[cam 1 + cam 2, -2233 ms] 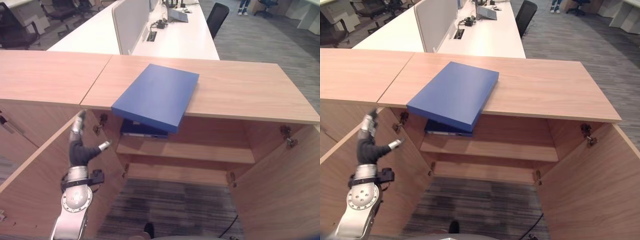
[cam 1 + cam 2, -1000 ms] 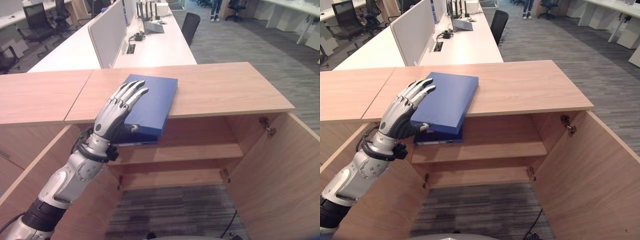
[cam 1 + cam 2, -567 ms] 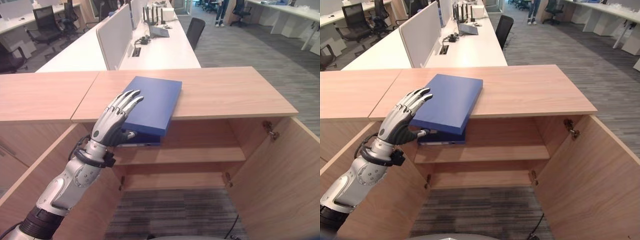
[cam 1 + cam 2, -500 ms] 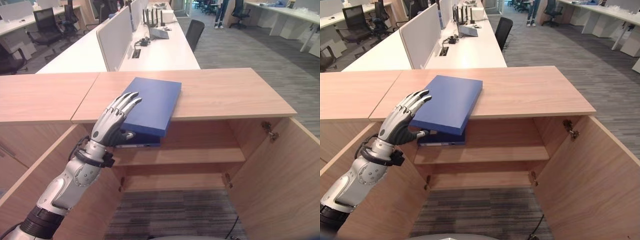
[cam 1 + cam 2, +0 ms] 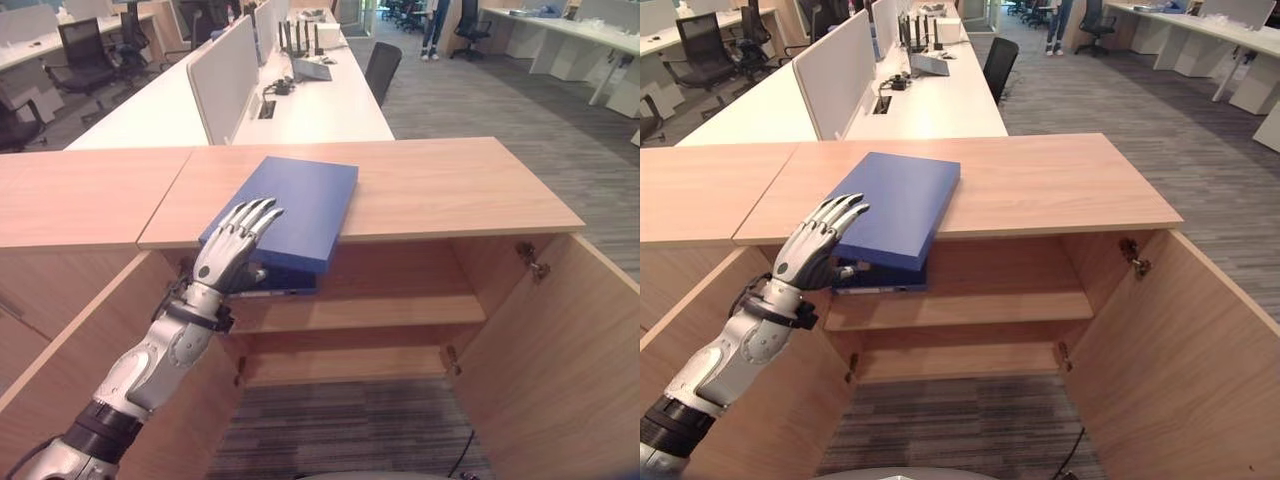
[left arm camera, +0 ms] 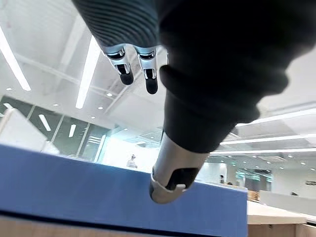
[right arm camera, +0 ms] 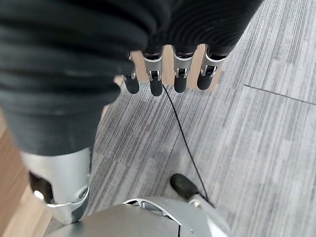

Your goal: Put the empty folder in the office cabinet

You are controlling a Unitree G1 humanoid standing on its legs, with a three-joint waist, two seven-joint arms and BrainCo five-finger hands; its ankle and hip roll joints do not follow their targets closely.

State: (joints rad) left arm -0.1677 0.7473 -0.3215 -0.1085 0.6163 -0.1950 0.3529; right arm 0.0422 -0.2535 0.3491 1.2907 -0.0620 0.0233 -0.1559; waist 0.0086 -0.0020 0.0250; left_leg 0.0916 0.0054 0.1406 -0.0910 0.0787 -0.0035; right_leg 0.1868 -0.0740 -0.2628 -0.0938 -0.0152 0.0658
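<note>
Blue folder [image 5: 290, 207] on cabinet top [image 5: 450, 185], no legible print, left hand [image 5: 228, 252] spread at its edge, right hand [image 7: 168, 74] relaxed

The folder [image 5: 290, 208] is plain deep blue, the cabinet [image 5: 450, 185] light wood-grain brown, the carpet [image 5: 340, 425] grey with darker streaks.

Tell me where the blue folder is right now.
In the left eye view the blue folder lies on the cabinet top, left of centre, overhanging the front edge above the upper shelf, left hand at its near corner.
</note>
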